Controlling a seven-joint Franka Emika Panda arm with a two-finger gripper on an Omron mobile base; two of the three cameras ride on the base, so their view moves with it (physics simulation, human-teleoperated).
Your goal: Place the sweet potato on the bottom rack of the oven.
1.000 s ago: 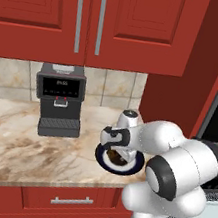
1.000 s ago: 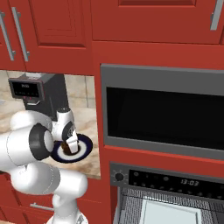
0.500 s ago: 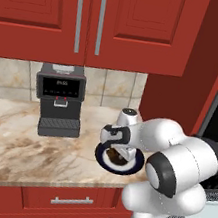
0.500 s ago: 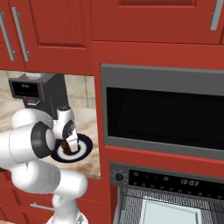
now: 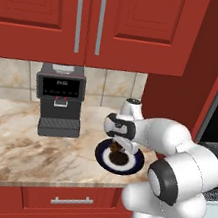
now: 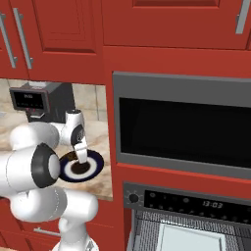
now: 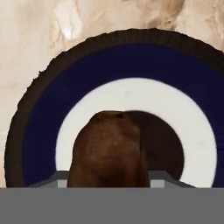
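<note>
The gripper [image 5: 119,149] had closed its jaws on the sweet potato [image 7: 108,151], which hung just above the blue-rimmed plate [image 7: 39,118] on the marble counter [image 5: 13,145]; the rounded lump could slip free during the carry to the oven [image 6: 196,215].

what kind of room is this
A home kitchen, rendered: red cabinets over a marble counter, a coffee machine, and a built-in oven beneath a black-windowed unit.
</note>
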